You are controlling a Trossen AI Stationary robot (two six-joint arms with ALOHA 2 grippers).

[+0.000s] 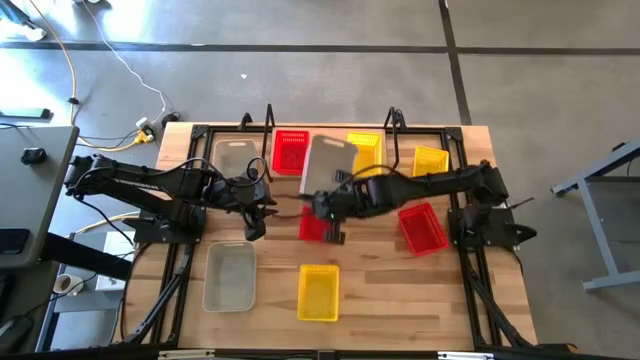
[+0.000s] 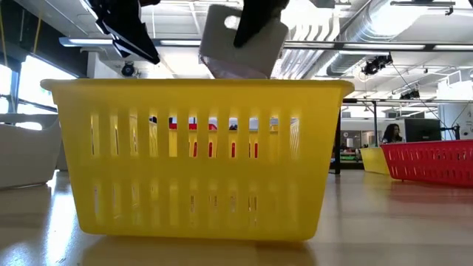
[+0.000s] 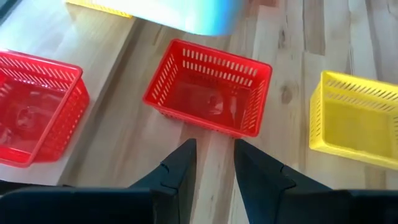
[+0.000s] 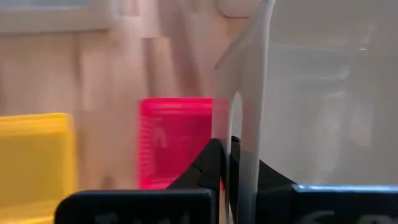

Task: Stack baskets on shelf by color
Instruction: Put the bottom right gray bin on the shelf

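Note:
My right gripper (image 1: 325, 198) is over the middle of the table, shut on a clear-grey basket (image 1: 329, 163) that it carries in the air near the shelf's front edge. The shelf (image 1: 205, 140) along the far side bears a red basket and a yellow one; a clear-grey one and another yellow one stand beside it on the tabletop. My left gripper (image 3: 214, 163) hovers open and touches nothing, above a red basket (image 3: 208, 87) that stands on the tabletop. That same red basket (image 1: 311, 226) is partly hidden under my right gripper in the high view. My right gripper pinches one wall of the clear-grey basket (image 4: 244, 124) near its handle slot, with one finger on each face of the wall. The basket is lifted clear of the table and tilted; it shows above the yellow basket as a pale box (image 2: 240, 44) in the low view.
On the tabletop stand another red basket (image 1: 424, 228) at the right, a clear-grey one (image 1: 230, 276) at the near left and a yellow one (image 1: 318, 292) at the near middle. The shelf's black posts (image 1: 270, 118) rise at the far side.

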